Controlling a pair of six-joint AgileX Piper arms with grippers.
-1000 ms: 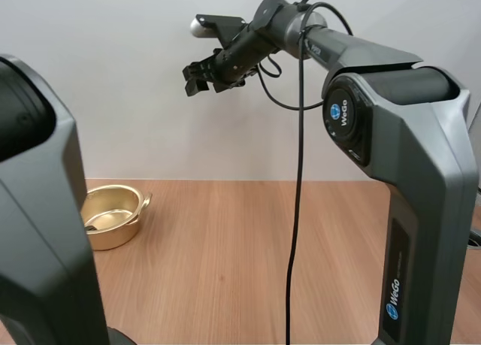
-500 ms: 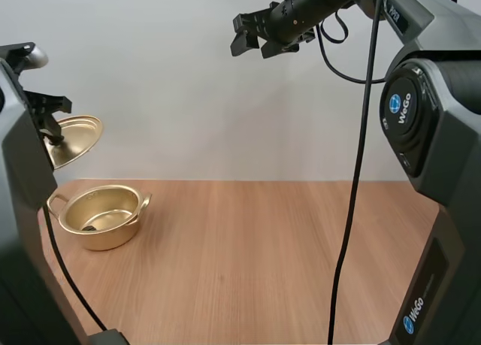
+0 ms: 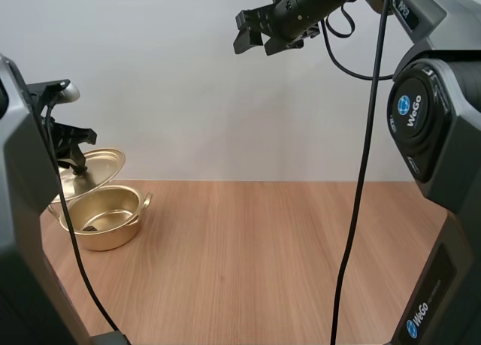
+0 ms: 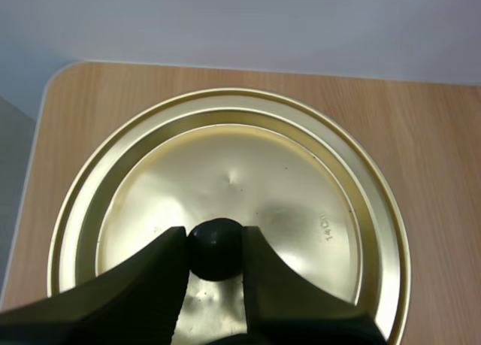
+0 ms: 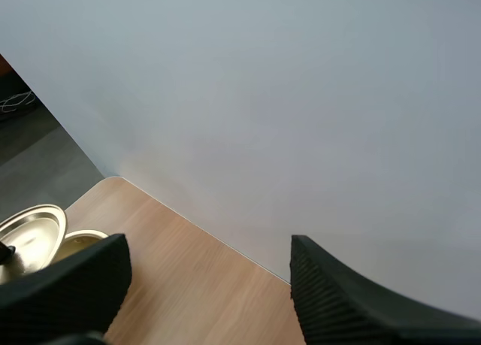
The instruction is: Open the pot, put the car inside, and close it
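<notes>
Fingers of my left gripper (image 4: 216, 238) are clamped on the black knob (image 4: 216, 253) of the gold lid (image 4: 240, 172), 1 finger on each side of it, and the lid hangs below them. In the high view the lid is tilted and carried just above the far left rim of the gold pot (image 3: 105, 231), close to it but, as far as I can tell, not touching. The pot stands open near the left corner of the wooden table (image 3: 263, 247), and a small dark thing (image 3: 90, 228) lies on its floor; I take it for the car, though it is too small to be sure. My right gripper (image 3: 259, 31) is raised high over the table, well apart from the pot, its 2 ribbed fingers spread with nothing between them. If that is the car, 2 of the 3 steps look done and the closing is in hand. The next move calls for levelling the lid, centring it over the rim, lowering it until it seats all round, and only then letting the knob go. Set down tilted, it could catch on the rim or a handle.
</notes>
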